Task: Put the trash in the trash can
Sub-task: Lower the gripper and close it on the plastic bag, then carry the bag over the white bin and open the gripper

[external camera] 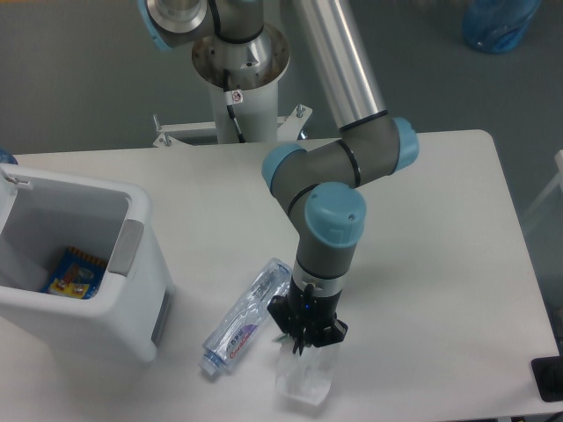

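White table (440, 229), blue bag (500, 22).

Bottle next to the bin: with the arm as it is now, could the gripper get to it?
Probably not yet: the gripper looks shut on the wrapper. The bottle lies uncovered just beside it, clear of the trash can.
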